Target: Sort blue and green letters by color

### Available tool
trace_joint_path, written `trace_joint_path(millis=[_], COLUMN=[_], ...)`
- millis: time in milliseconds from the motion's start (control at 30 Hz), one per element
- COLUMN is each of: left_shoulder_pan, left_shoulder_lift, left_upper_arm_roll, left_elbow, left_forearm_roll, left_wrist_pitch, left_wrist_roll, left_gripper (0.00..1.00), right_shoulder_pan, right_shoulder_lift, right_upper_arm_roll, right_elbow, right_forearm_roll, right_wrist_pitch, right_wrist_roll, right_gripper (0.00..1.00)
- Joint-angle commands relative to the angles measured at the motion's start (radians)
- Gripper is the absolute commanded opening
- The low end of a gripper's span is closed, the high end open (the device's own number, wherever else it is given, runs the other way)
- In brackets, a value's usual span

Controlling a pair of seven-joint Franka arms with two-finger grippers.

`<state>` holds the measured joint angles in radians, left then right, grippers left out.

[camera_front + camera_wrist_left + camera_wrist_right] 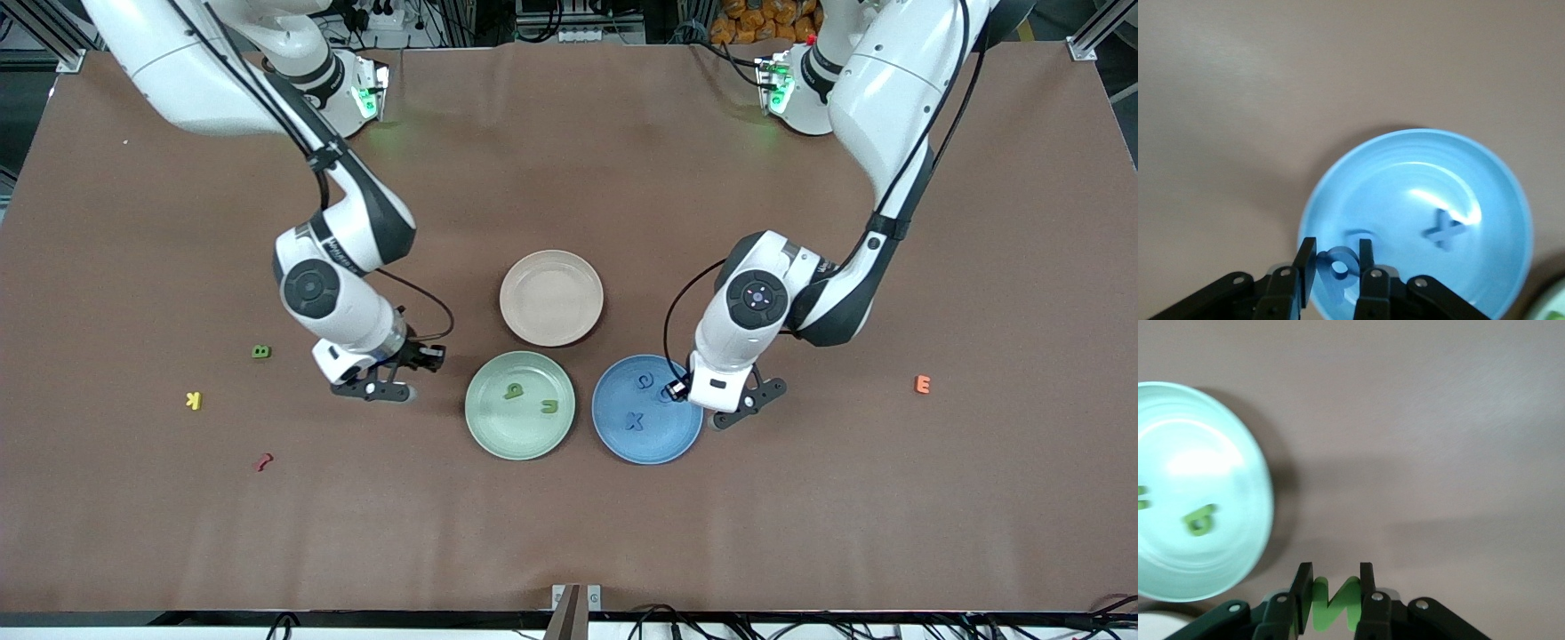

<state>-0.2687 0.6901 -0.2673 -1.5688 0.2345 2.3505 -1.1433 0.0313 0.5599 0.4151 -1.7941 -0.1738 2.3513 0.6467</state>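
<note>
My left gripper [680, 388] is over the rim of the blue plate [658, 449] and is shut on a blue P [1338, 270]. A blue C [645, 380] and a blue X [634, 420] lie in that plate; the X also shows in the left wrist view [1445, 230]. My right gripper [430, 357] is low over bare table beside the green plate [498, 436], shut on a green N [1333, 603]. A green b [513, 390] and a green u [549, 407] lie in the green plate. A green B [260, 352] lies on the table toward the right arm's end. I cannot make out the blue D.
An empty beige plate [551, 298] sits farther from the front camera than the two coloured plates. A yellow Y [194, 400] and a dark red squiggle [263, 461] lie toward the right arm's end. An orange E [923, 384] lies toward the left arm's end.
</note>
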Motion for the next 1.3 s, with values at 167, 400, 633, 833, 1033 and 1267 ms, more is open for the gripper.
trace_joint_path(millis=[167, 400, 633, 833, 1033, 1267], left_shoulder_pan=[-0.085, -0.161, -0.156, -0.127, -0.095, -0.020], left_shoulder_lift=[0.086, 0.140, 0.147, 0.120, 0.097, -0.052], left_upper_arm_roll=[0.077, 0.178, 0.184, 0.183, 0.178, 0.157], left_elbow=[0.075, 0.125, 0.135, 0.124, 0.096, -0.092], left_forearm_roll=[-0.014, -0.017, -0.004, 0.028, 0.026, 0.026], left_wrist_pitch=[0.138, 0.155, 0.159, 0.158, 0.141, 0.105], left_wrist_roll=[-0.055, -0.065, -0.036, 0.036, 0.129, 0.295], left_gripper=[0.00, 0.00, 0.85, 1.00, 1.00, 1.00], right_shoulder_pan=[0.099, 0.134, 0.190, 0.223, 0.230, 0.228], right_shoulder_lift=[0.100, 0.153, 0.222, 0.255, 0.281, 0.284], right_upper_arm_roll=[-0.007, -0.009, -0.028, -0.062, -0.064, -0.064], right_elbow=[0.153, 0.219, 0.308, 0.351, 0.389, 0.400], right_forearm_roll=[0.011, 0.005, 0.000, 0.002, 0.000, -0.006], right_wrist_pitch=[-0.020, -0.014, -0.009, -0.007, -0.007, -0.010], right_wrist_roll=[0.194, 0.273, 0.344, 0.352, 0.352, 0.349], right_gripper=[0.00, 0.00, 0.00, 0.00, 0.02, 0.71])
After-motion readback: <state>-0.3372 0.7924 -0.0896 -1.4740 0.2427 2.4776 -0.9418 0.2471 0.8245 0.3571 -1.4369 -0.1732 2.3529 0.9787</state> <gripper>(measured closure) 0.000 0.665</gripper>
